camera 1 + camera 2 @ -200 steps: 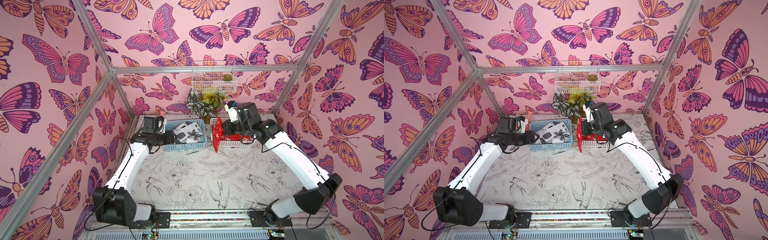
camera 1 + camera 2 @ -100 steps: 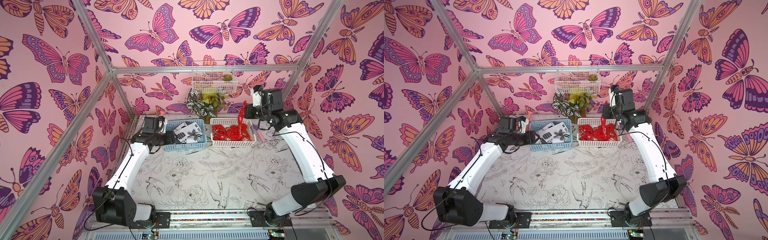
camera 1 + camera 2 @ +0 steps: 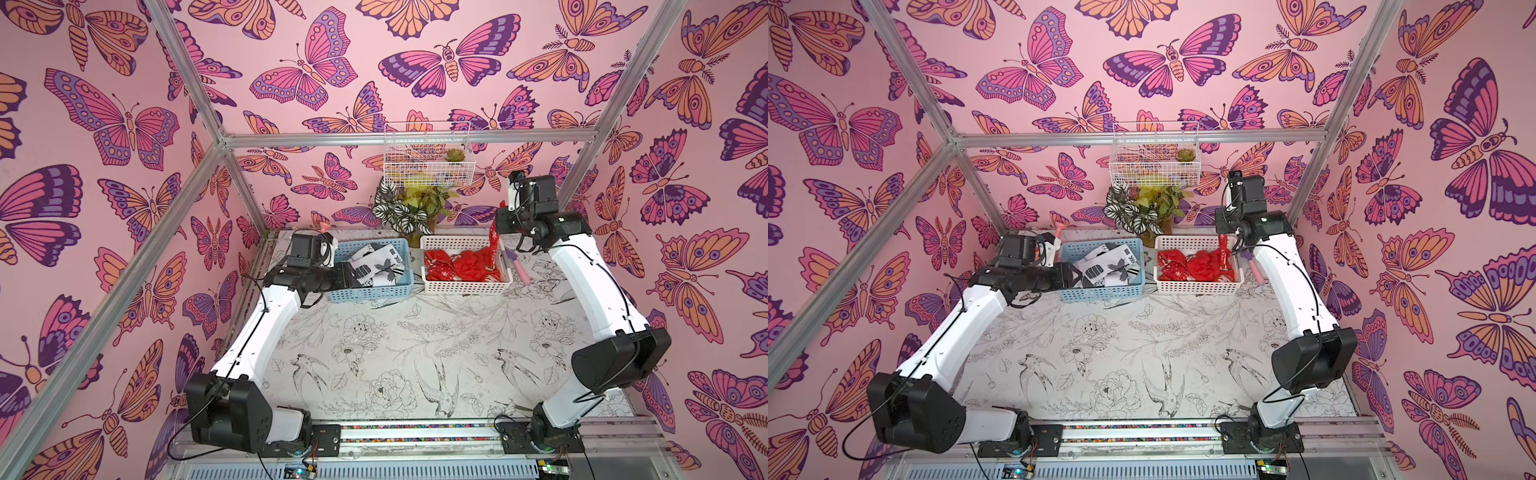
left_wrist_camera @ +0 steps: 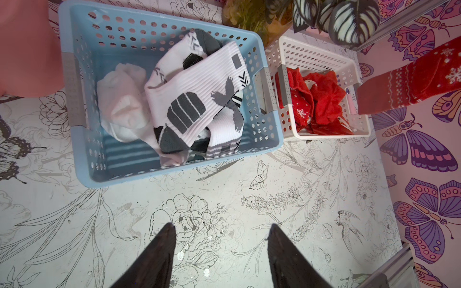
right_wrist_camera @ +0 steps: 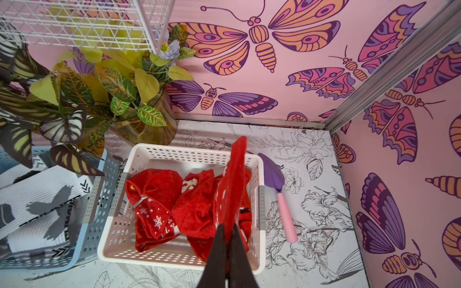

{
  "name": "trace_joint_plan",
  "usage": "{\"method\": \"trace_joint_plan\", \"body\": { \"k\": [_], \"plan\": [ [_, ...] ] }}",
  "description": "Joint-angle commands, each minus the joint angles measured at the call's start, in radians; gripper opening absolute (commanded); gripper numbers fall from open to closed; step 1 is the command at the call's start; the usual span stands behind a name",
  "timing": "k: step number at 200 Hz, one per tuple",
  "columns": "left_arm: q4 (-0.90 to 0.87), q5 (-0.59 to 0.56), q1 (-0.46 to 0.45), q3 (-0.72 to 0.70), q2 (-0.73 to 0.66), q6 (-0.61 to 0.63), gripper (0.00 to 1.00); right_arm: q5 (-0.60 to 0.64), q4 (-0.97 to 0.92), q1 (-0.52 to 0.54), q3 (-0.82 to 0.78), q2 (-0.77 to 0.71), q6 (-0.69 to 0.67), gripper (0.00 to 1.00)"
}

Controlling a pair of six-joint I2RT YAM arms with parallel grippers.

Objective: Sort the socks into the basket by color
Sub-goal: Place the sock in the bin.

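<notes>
Socks (image 4: 189, 99) in the blue basket (image 4: 174, 172), what colour? (Kim)

All white. Some have grey and black blocks and stripes, one looks plain. They're heaped inside, nothing over the rim. (Lee)

And the reds? (Kim)

Red socks (image 5: 154, 199) are bunched in the white basket (image 5: 179, 259), a few with white snowflakes. Both baskets sit along the far edge of the counter (image 3: 415, 353), blue one leftward, white one just beside it on the right. (Lee)

Right pincer? (Kim)

Right pincer (image 5: 229, 225) is clamped tight on one red sock (image 5: 233, 189) with a snowflake print, gripped at its top end. The sock hangs straight down over the right end of the white basket, and in both top views its lower end is down near the pile (image 3: 493, 245) (image 3: 1224, 249). Can't tell if it touches. (Lee)

Left one? (Kim)

Left pincer (image 4: 220, 227) is roughly half open with nothing between the fingers. It hovers above bare counter near the blue basket's left end and isn't touching anything. (Lee)

Anything else on there? (Kim)

A purple trowel (image 5: 282, 199) with a pink handle lies flat on the counter just beside the white basket's right side, toward the far right corner. A plant (image 3: 407, 208) stands at the far edge behind the two baskets, and a wire basket (image 3: 428, 166) is on the wall above it. (Lee)
</notes>
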Motion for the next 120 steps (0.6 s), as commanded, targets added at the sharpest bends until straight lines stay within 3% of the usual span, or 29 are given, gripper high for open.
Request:
{"method": "trace_joint_plan", "body": {
  "k": [1, 120],
  "plan": [
    [0.009, -0.002, -0.008, -0.016, 0.009, 0.003, 0.61, 0.028, 0.039, -0.009, -0.019, 0.018, -0.02, 0.0],
    [0.009, -0.003, -0.02, -0.015, -0.008, 0.005, 0.61, -0.215, 0.203, -0.005, -0.2, 0.079, 0.139, 0.0]
  ]
}}
